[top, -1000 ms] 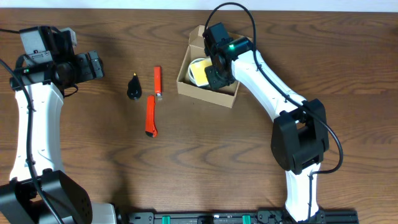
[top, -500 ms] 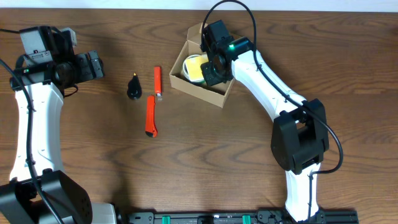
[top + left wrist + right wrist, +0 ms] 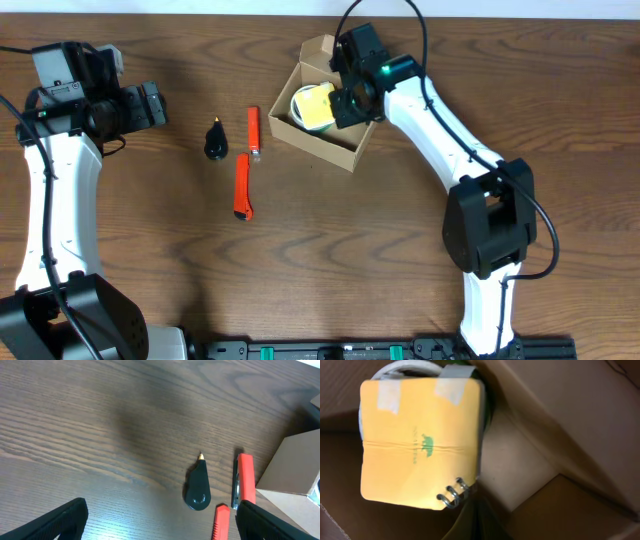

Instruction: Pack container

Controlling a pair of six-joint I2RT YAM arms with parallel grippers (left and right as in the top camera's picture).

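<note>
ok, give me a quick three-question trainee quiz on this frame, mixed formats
1. True or false: the left pincer is open and empty.
2. Fill in: a yellow ___ lies inside the container.
3. Count: how many orange tools lie on the table outside it?
Key: 1 true; 2 notepad; 3 two.

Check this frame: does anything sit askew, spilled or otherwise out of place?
The container sits skewed to the edges of the table. Inside it, the yellow spiral notepad lies on top of a white tape roll rather than flat on the bottom. Nothing looks spilled or torn.
</note>
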